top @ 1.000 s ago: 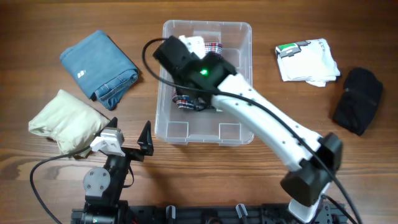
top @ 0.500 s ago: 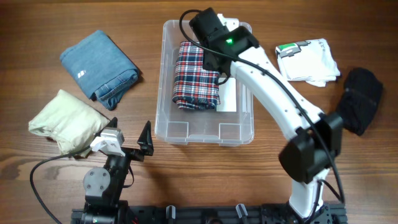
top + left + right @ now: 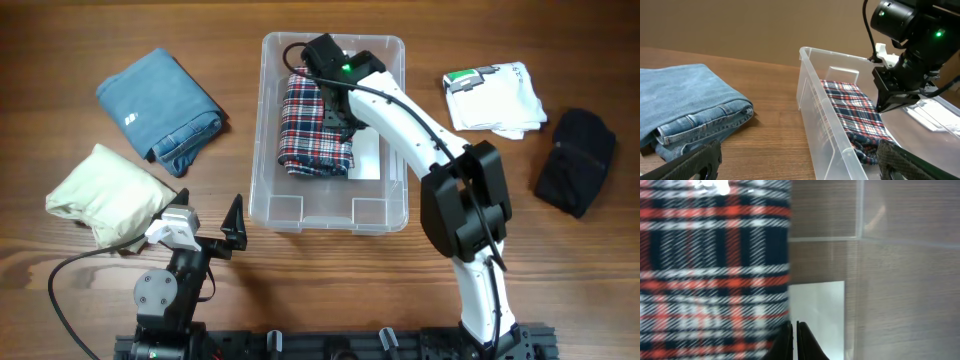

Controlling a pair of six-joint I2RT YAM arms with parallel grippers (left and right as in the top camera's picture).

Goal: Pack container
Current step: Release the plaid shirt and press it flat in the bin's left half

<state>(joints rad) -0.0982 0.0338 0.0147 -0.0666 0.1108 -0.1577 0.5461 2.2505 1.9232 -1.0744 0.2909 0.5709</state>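
The clear container stands mid-table with a folded red, white and navy plaid cloth lying in its left half. My right gripper reaches down into the container at the cloth's right edge. In the right wrist view its fingertips are shut with nothing between them, over the white label beside the plaid cloth. My left gripper rests open near the front edge, left of the container. The left wrist view shows its fingers spread wide in front of the container's near corner.
Folded blue jeans lie at the back left, and a beige bundle sits in front of them. Right of the container are a white garment with a green tag and a black cloth.
My right arm shifted slightly right over the container, leaving the plaid cloth lying flat inside. It then came down at the cloth's right edge. The left arm stayed still.
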